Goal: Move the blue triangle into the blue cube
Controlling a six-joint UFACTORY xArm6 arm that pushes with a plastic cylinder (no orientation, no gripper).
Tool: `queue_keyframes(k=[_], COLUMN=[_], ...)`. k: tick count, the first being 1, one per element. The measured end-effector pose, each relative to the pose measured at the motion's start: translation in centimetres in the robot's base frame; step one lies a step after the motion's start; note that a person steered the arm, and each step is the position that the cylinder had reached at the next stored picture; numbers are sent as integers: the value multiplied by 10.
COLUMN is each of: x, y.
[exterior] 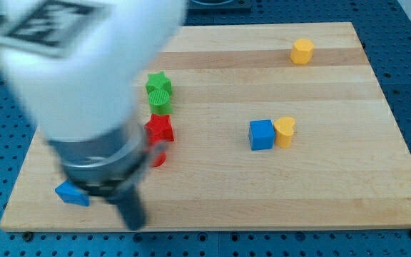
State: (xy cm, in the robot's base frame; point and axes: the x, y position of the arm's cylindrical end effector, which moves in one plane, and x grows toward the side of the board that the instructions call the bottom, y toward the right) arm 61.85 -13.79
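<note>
The blue triangle (70, 193) lies near the board's bottom left corner, partly hidden behind my arm. The blue cube (261, 135) sits right of centre, touching a yellow heart block (285, 131) on its right. My rod comes down from the large blurred arm at the view's left. My tip (135, 224) is near the board's bottom edge, just right of the blue triangle and far left of the blue cube.
A green star (158, 83) sits above a green round block (160, 101). A red star (160, 128) lies below them, with a small red block (158, 158) partly hidden beside my arm. A yellow hexagon block (302, 51) is at the top right.
</note>
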Motion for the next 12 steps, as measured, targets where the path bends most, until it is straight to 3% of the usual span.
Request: queue_keyframes(k=[2, 3, 7, 11, 12], x=[-1, -15, -19, -30, -30], y=[-152, -164, -91, -77, -31])
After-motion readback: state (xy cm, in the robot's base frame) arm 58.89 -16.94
